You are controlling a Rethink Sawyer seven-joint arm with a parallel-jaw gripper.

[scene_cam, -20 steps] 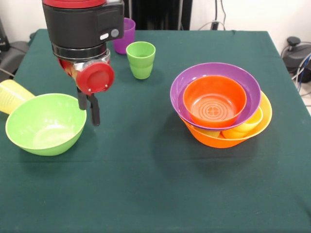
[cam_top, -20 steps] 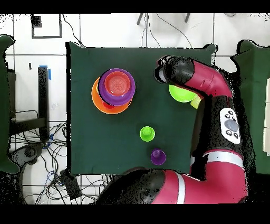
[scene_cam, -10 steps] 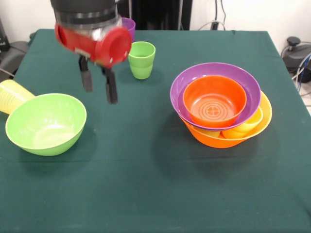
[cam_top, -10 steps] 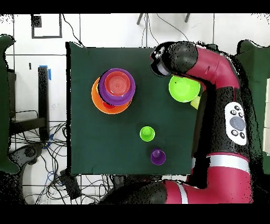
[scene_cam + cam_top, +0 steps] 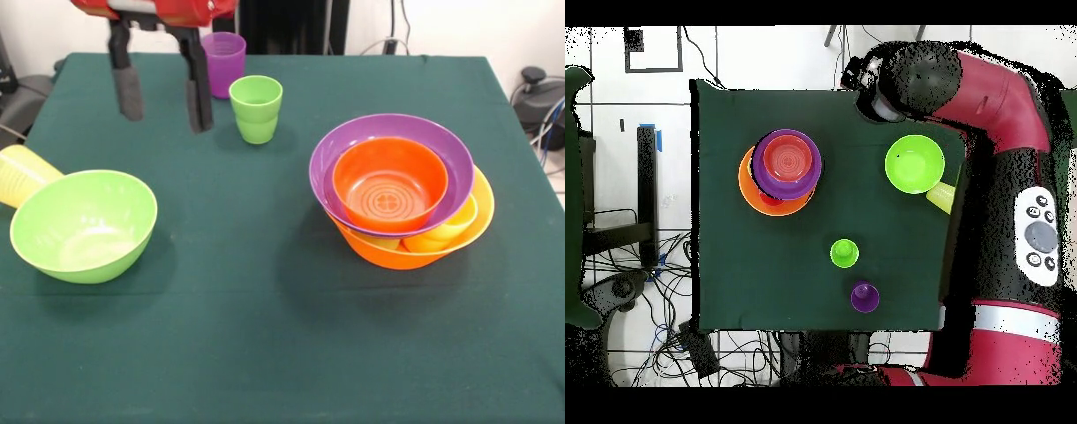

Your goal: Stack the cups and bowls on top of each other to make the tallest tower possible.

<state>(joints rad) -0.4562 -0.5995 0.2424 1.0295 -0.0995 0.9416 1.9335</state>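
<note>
Tower [image 5: 402,190] half-built at one side of the table: orange bowl [image 5: 388,184] in purple bowl [image 5: 340,146]. Lime bowl [image 5: 82,225] and three cups wait apart; gripper [image 5: 161,99] hangs open, empty.

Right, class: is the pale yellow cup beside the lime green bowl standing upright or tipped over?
Tipped over. The pale yellow cup lies on its side, touching the lime green bowl's rim.

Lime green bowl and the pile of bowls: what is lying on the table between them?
Nothing: in the front view only bare green tablecloth lies between the lime green bowl and the pile.
</note>
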